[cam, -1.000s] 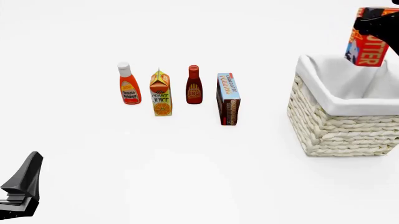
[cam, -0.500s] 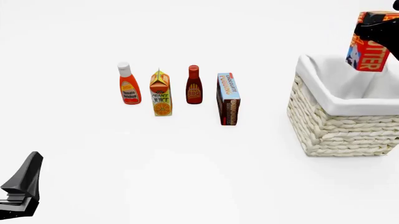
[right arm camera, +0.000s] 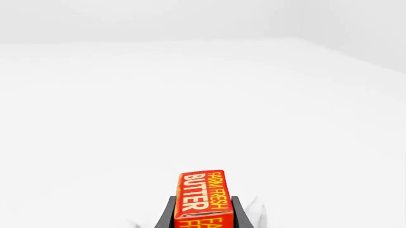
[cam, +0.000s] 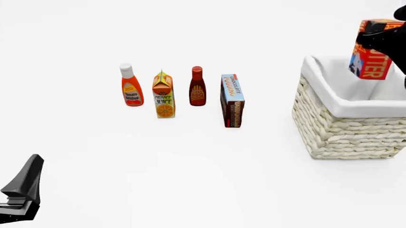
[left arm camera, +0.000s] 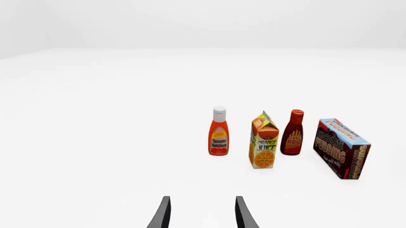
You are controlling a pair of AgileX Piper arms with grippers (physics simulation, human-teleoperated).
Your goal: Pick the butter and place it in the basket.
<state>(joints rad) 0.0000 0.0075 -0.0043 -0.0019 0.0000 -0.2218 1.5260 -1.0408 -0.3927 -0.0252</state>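
Butter (cam: 371, 56) hangs pinched in the right gripper (cam: 387, 40) above the basket (cam: 345, 128), positioned for lowering; left gripper (left arm camera: 201, 213) idles, fingers parted.

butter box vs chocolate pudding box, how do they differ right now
The butter box is red with yellow lettering, held in the air over the basket by the right gripper; the chocolate pudding box is brown and blue, standing untouched on the table. Both are rectangular cartons.

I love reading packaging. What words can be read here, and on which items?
"FARM FRESH BUTTER": butter.
"ORANGE JUICE": juice carton.
"BBQ": dark sauce bottle; finer print blurred.
"Tomato Ketchup": ketchup bottle, only just legible.
"CHOCOLATE PUDDING": pudding box.
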